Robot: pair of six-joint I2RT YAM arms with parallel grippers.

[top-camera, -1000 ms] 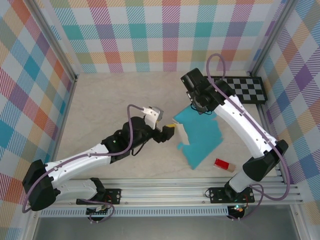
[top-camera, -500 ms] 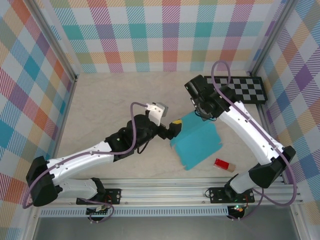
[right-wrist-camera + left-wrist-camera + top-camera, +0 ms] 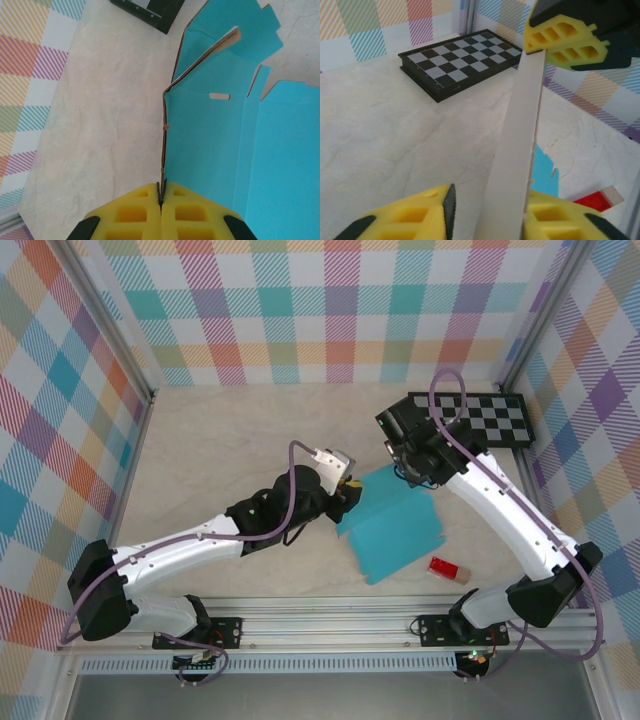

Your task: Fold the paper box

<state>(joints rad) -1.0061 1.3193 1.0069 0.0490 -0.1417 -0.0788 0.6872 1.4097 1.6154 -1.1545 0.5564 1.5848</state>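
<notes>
The paper box [image 3: 400, 530], right of the counter's [image 3: 220, 440] middle with one flap upright, looks light and floppy: right pincer [image 3: 161, 200] clenched on the flap's edge, left pincer [image 3: 487, 197] parted around it, so pinch edges near creases.

The paper box [image 3: 400, 530] is seen teal on one face, white on the other. The checkerboard [image 3: 485, 418] is patterned black-and-white, the block [image 3: 449, 570] coloured red. The walls [image 3: 300, 310] are covered in pastel plaid; the table [image 3: 220, 440] is marbled cream.
</notes>
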